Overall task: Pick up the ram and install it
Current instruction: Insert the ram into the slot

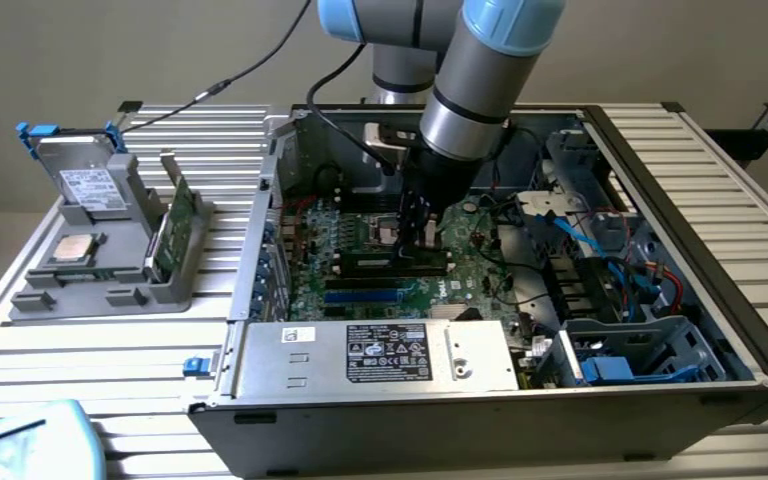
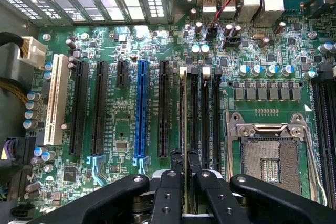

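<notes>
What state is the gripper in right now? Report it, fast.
Gripper: closed on the ram, which it holds edge-on at the memory slots.

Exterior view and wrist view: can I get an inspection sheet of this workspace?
Surface: slatted metal table carrying an open PC case.
Job's things: ram edge-on at a memory slot next to the expansion slots; seating cannot be told.
Clutter: grey holder with drive, chip, green card.
Gripper: shut on ram.
Cables: blue cables inside case; black cable behind it.
Surroundings: plain wall.
</notes>
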Available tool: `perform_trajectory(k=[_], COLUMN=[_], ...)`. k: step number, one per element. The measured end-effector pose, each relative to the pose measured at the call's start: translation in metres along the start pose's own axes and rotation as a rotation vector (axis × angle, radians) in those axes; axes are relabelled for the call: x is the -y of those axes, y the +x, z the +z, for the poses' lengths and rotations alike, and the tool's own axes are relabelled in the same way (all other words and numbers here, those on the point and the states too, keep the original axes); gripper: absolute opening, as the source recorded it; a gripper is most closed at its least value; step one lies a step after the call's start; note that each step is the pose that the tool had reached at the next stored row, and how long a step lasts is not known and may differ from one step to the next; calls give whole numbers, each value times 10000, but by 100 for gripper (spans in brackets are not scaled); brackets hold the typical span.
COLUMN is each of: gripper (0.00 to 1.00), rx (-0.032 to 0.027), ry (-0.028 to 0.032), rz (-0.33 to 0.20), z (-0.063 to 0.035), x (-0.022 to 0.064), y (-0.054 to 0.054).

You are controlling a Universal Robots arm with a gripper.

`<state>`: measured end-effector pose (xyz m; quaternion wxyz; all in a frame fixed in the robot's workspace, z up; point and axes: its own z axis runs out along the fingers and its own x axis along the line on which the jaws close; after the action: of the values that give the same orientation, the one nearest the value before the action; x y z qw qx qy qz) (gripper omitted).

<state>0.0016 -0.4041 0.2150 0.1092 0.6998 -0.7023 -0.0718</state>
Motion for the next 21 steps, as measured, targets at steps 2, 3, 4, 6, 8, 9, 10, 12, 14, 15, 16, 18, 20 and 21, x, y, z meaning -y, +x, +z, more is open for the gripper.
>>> perform_trajectory(k=[2, 3, 4, 6, 8, 9, 10, 12, 14, 15, 16, 18, 20, 21], gripper=[15, 15, 15, 15, 15, 15, 15, 23, 29, 35, 35, 47, 53, 53], rx=[0, 0, -1, -3, -1, -1, 1, 0, 0, -1, 2, 0, 2, 0], ry=[0, 0, 0, -1, -1, 0, 0, 0, 0, 0, 1, 1, 34, 74], rz=[0, -1, 0, 1, 0, 0, -1, 0, 0, 0, 0, 1, 2, 4], z=[5, 7, 9, 10, 12, 12, 12, 12, 12, 12, 13, 11, -11, -27], x=[1, 2, 2, 2, 3, 3, 3, 3, 3, 3, 3, 0, -15, -26], y=[-3, -4, -5, -5, -6, -6, -7, -7, -7, -7, -9, -10, -10, -9])
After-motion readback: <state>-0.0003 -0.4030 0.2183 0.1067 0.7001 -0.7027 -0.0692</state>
